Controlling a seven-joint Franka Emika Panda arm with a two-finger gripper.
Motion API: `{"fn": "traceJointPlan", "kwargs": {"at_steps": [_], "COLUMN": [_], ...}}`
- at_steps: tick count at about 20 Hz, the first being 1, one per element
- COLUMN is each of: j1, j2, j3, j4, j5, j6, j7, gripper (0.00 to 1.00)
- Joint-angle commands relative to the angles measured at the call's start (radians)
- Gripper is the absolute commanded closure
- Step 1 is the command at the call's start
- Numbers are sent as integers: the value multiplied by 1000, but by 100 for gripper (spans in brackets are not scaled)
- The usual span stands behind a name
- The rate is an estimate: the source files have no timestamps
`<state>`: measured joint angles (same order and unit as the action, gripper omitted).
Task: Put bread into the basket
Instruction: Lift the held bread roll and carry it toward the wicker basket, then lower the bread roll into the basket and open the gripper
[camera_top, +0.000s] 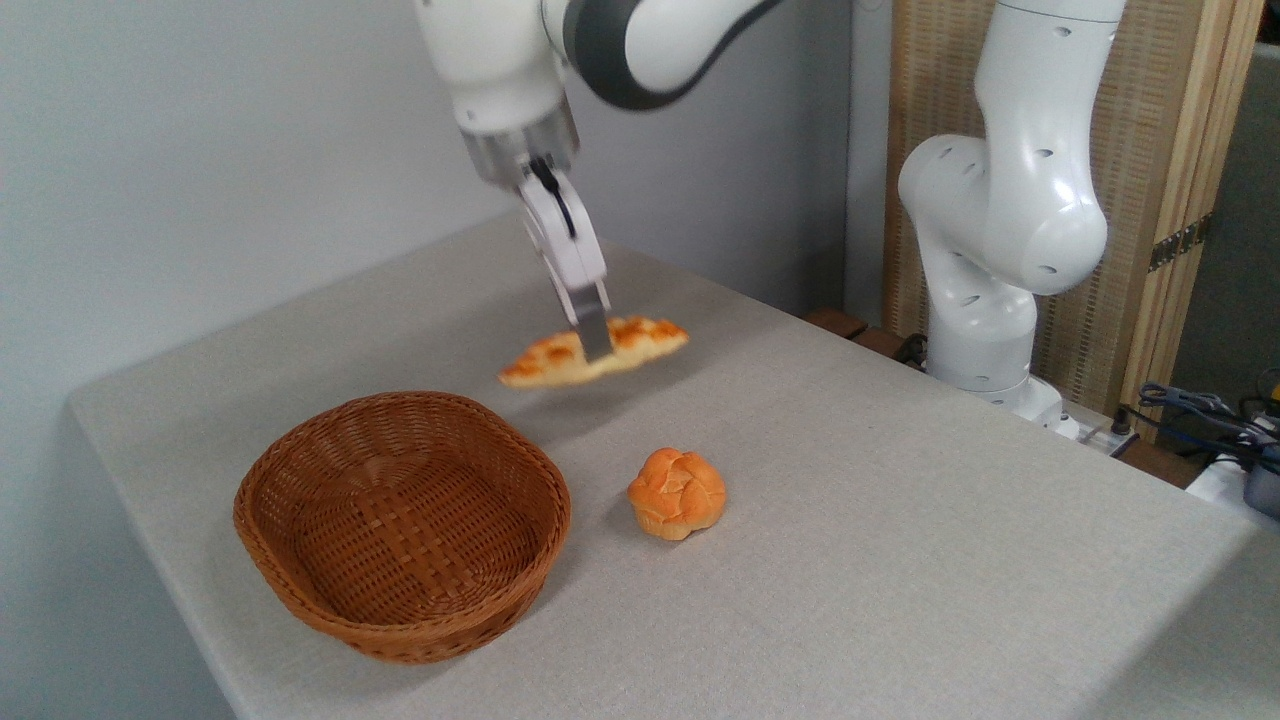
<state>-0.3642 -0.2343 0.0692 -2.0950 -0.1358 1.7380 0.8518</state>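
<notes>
The bread (545, 362), a long golden loaf with orange-brown bumps and pointed ends, hangs in the air above the table, tilted with its right end higher. My gripper (596, 340) is shut on the bread near its middle, one finger showing in front of the loaf. The oval brown wicker basket (300, 590) sits on the table below and to the left of the loaf, with nothing inside. The loaf's left tip hangs above the table just behind the basket's far right rim.
A small round orange knotted bun (677, 493) lies on the grey tablecloth just right of the basket. The arm's white base (985, 300) stands at the table's far right. Cables (1200, 415) lie off the right edge.
</notes>
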Motion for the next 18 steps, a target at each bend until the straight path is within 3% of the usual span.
{"fn": "traceJointPlan", "kwargs": {"at_steps": [1, 4, 6, 7, 9, 14, 17, 18], "j1": [-13, -13, -13, -13, -15, -15, -15, -15], "j2": [61, 125, 165, 185, 216, 271, 286, 286], "j3": [76, 93, 93, 93, 90, 90, 90, 90], "j4": [127, 164, 164, 165, 167, 165, 165, 164], "j5": [-155, -238, -274, -281, -285, -298, -292, -288], "j6": [-12, 124, 245, 289, 368, 477, 492, 491], "j7": [30, 4, -84, -139, -198, -195, -192, -192], "gripper": [65, 63, 57, 52, 52, 50, 39, 28]}}
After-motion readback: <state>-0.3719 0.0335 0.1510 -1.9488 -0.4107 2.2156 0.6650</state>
